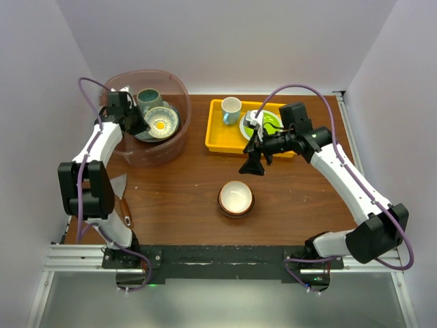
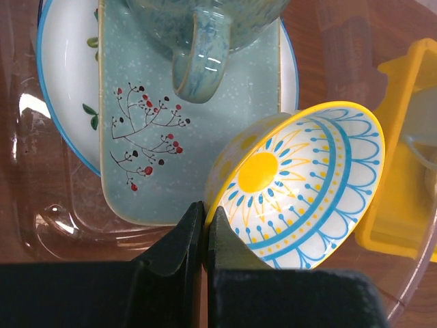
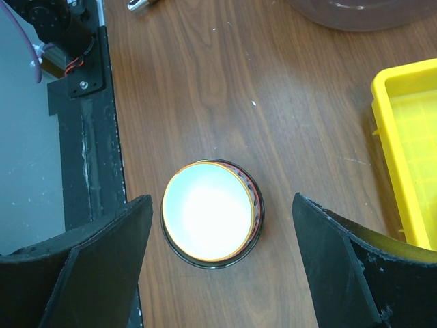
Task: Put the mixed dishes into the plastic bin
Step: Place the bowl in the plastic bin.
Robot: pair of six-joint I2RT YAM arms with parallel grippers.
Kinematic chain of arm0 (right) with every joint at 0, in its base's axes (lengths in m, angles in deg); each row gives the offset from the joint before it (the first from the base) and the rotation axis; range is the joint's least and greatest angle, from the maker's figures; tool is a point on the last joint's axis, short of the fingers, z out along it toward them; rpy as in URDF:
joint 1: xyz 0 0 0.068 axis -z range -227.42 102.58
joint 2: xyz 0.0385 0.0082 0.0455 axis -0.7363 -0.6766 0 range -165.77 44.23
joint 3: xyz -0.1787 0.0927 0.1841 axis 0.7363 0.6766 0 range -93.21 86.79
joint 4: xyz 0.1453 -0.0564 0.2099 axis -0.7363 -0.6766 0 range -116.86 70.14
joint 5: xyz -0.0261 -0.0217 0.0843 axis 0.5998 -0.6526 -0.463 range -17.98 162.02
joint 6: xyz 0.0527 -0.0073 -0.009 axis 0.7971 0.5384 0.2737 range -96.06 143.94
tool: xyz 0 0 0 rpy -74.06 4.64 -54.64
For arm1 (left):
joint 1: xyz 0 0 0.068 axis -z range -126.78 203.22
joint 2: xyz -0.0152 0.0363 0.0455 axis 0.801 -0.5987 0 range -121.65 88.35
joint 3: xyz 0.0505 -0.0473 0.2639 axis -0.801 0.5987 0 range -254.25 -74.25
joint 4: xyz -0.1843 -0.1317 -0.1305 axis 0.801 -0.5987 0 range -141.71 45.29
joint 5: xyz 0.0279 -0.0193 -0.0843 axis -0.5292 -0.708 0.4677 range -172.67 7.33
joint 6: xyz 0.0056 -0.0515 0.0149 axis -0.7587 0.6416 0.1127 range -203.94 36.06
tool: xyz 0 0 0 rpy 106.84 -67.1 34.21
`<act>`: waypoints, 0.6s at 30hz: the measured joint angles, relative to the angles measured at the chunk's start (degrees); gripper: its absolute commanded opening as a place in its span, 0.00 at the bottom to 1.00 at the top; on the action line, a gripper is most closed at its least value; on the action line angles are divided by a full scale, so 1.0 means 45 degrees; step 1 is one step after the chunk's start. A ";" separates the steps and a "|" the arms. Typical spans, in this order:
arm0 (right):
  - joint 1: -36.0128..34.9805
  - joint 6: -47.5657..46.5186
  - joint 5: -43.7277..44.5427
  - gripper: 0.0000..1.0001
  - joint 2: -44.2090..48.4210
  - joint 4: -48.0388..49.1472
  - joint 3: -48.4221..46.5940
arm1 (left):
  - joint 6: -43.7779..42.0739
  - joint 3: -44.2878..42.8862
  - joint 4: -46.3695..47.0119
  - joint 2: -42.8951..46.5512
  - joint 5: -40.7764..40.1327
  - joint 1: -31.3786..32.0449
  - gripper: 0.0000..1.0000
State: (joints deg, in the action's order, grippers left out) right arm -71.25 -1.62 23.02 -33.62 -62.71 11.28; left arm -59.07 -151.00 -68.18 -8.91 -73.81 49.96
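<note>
Directly below the spread right hand [image 3: 222,201] sits the striped bowl [image 3: 208,222]; the left hand [image 2: 204,222], pressed together, grips the patterned bowl's rim.

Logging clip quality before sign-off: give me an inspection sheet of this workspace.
Surface: brown wood table.
Job's things: teal mug, patterned bowl, pale green tray and blue-rimmed plate lie in the plastic bin; striped bowl sits on the table.
Clutter: yellow tray holding white cup and lime-green plate.
End effectors: left end effector shut on the patterned bowl's rim; right end effector open above the striped bowl.
Cables: purple cables loop along both arms.
Surroundings: white walls.
</note>
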 measured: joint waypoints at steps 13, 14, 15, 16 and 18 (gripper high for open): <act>0.0053 -0.0005 0.0010 0.87 0.0194 0.0000 0.0015 | 0.0102 -0.0005 0.0510 -0.0821 0.0034 -0.0141 0.03; 0.0053 -0.0005 0.0005 0.88 0.0204 0.0000 0.0015 | 0.0112 -0.0005 0.0544 -0.0850 0.0039 -0.0165 0.04; 0.0053 -0.0005 0.0010 0.88 0.0223 0.0000 0.0015 | 0.0131 -0.0005 0.0559 -0.0874 0.0039 -0.0189 0.05; 0.0053 -0.0005 0.0010 0.88 0.0243 0.0000 0.0015 | 0.0136 -0.0005 0.0583 -0.0908 0.0039 -0.0194 0.07; 0.0053 -0.0010 0.0010 0.88 0.0257 0.0000 0.0015 | 0.0141 -0.0005 0.0607 -0.0957 0.0034 -0.0243 0.12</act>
State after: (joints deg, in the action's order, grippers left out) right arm -71.01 -1.66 23.07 -32.46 -62.71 11.35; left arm -58.44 -151.02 -65.44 -13.21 -73.66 48.86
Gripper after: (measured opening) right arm 0.873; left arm 0.063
